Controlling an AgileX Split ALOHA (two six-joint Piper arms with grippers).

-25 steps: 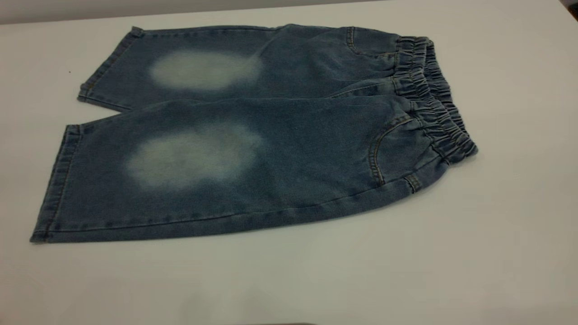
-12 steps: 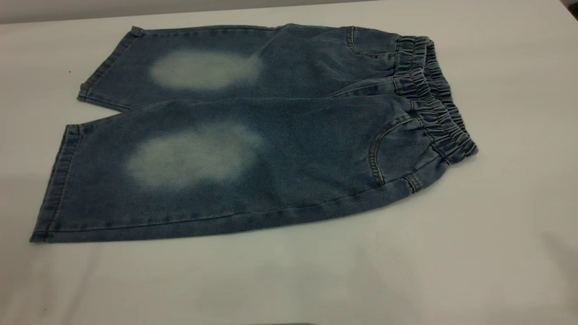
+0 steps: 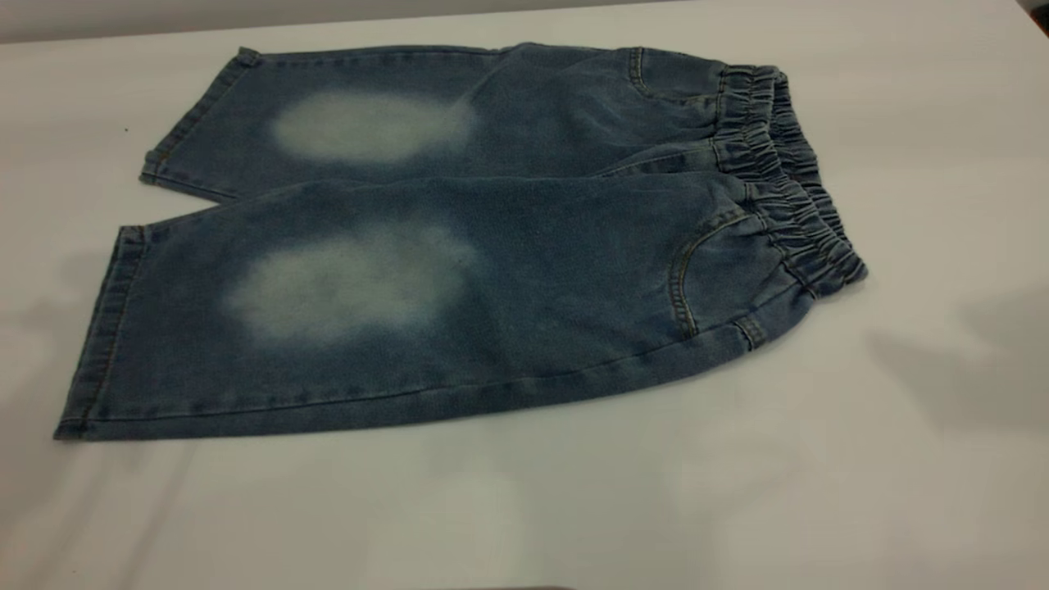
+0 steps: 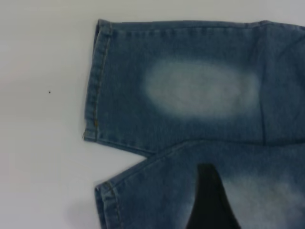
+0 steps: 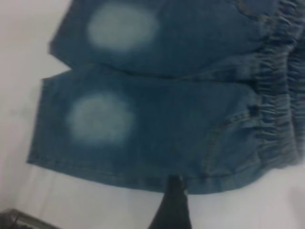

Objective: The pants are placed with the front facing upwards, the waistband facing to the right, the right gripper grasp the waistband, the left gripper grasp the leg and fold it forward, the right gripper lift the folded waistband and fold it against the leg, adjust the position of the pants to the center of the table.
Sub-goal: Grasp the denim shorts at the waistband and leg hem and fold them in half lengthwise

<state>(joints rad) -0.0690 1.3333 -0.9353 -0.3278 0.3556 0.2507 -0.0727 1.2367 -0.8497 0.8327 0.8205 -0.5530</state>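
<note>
The pants (image 3: pixel 492 246) lie flat on the white table (image 3: pixel 737 508), front up, both pale knee patches showing. Their legs point left and the gathered waistband (image 3: pixel 787 180) is at the right. Neither gripper appears in the exterior view. In the left wrist view a dark part of the left gripper (image 4: pixel 209 205) hangs above the near leg (image 4: pixel 157 195), close to the hems. In the right wrist view a dark part of the right gripper (image 5: pixel 172 205) hangs over the pants' near side seam (image 5: pixel 143 179), a short way from the waistband (image 5: pixel 279 95). Neither holds any cloth.
Bare white tabletop surrounds the pants, widest along the near side. Soft shadows lie on the table at the right (image 3: pixel 959 369) and at the near left (image 3: pixel 49 328). A dark edge (image 5: pixel 24 218) shows in a corner of the right wrist view.
The pants have not moved. Shadows have spread over the table at the right and at the near left over the last second.
</note>
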